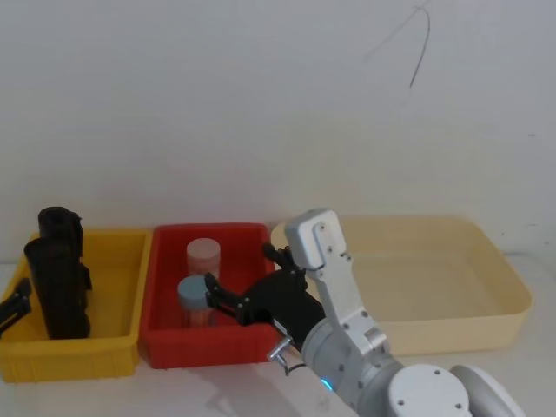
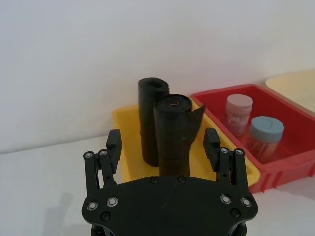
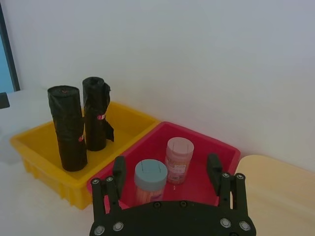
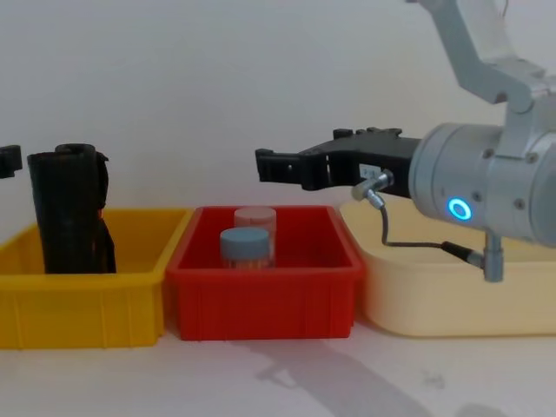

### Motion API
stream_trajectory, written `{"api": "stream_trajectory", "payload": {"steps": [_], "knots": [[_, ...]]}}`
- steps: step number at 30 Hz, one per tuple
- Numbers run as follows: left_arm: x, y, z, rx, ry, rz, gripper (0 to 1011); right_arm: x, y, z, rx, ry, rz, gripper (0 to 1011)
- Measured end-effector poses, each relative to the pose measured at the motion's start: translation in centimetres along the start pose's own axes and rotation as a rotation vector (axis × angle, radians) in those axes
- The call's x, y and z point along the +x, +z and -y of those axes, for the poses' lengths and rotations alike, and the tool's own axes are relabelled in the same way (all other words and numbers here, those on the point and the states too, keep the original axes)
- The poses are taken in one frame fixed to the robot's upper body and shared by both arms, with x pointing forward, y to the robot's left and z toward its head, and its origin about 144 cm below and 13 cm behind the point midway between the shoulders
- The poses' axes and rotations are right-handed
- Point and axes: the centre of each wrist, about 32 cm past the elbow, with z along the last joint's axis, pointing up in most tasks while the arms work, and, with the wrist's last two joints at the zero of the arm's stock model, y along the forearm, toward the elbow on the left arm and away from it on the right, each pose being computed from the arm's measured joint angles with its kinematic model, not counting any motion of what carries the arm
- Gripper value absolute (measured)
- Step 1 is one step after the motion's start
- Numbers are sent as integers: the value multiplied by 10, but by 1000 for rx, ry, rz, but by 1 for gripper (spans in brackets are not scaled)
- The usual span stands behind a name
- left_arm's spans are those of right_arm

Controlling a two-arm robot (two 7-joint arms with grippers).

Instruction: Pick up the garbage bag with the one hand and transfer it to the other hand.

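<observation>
The yellow bin (image 1: 78, 360) is holding the garbage bag (image 2: 172, 132), which is standing upright just beside a second roll (image 2: 150, 108). The left claw (image 2: 163, 142) is facing the bag from outside the bin with fingers spread wide, not touching it. The right claw (image 4: 261, 165) is hovering above the red bin (image 4: 261, 304), its fingers likewise apart.

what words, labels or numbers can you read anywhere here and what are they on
No text is readable in any view.
Red mark on the garbage bag roll: too small to read.
Red mark on the second garbage bag roll: too small to read.
Pale band on the pink-lidded jar: blurred, unreadable.
</observation>
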Motion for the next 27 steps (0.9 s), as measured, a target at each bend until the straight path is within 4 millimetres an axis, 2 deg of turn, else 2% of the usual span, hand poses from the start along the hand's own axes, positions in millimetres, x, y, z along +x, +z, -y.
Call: {"api": "stream_trajectory", "payload": {"steps": [8, 18, 27], "knots": [[7, -8, 14, -3, -12, -22, 1002, 0, -3, -9, -17, -5, 14, 1000], [10, -16, 47, 4, -71, -39, 1001, 3, -6, -15, -35, -8, 25, 1000], [10, -20, 68, 25, -97, -45, 1002, 4, -7, -19, -51, -2, 25, 1000]]}}
